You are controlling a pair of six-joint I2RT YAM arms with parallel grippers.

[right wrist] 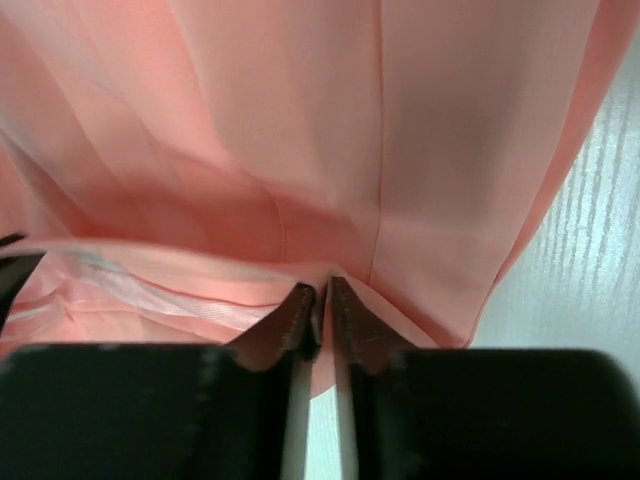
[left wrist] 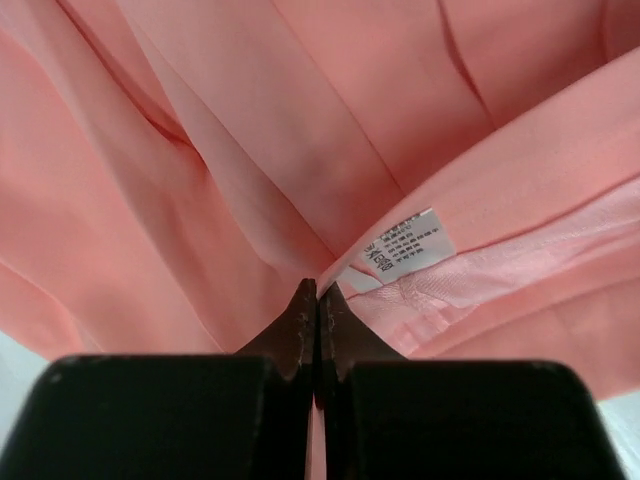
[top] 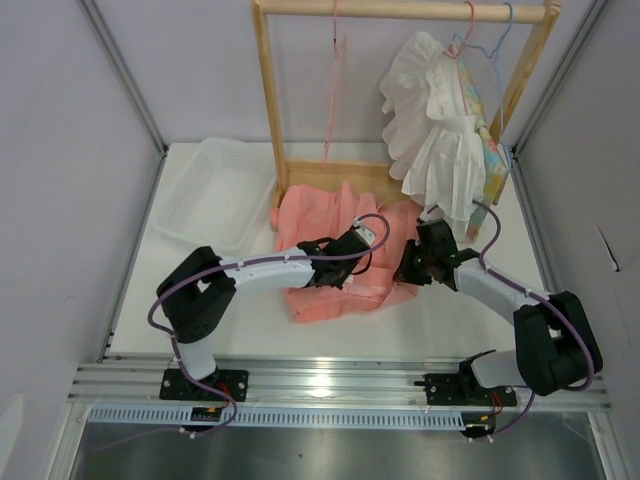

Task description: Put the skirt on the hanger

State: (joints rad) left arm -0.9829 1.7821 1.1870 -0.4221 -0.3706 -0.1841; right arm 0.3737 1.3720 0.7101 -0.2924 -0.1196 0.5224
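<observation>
The left end effector (left wrist: 318, 298) is clamped on a fold of the skirt (left wrist: 250, 120) just beside its label (left wrist: 405, 248). The right end effector (right wrist: 320, 305) is slightly open at the skirt's edge. The hanger (top: 332, 90) hangs on the wooden rail (top: 400, 10), well beyond both.

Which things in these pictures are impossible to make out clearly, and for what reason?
- Top view: the hanger hangs edge-on, so its triangle shape cannot be seen.
- Left wrist view: the print on the label of the skirt is too small to read.
- Right wrist view: the skirt is cut off by the frame's edges.

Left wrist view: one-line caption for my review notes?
Left gripper shut on the salmon-pink skirt beside its white care label.
</observation>
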